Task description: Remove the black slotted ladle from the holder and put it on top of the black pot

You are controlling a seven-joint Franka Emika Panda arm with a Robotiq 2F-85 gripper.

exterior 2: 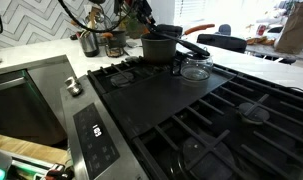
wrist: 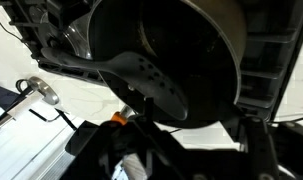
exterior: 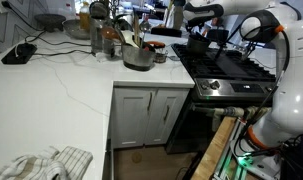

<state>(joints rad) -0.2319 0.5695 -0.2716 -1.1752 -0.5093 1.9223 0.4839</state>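
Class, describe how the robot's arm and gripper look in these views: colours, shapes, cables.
The arm is glossy white, made of rounded, bulbous segments with darker seams at the joints. The gripper is black and blocky; the wrist view shows it only as dark shapes. A thin dark cable seems to loop beside the wrist.

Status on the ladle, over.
Gripper opening near ladle head. Ladle head over pot mouth, contact unclear. Glass jar beside pot, not in the way.
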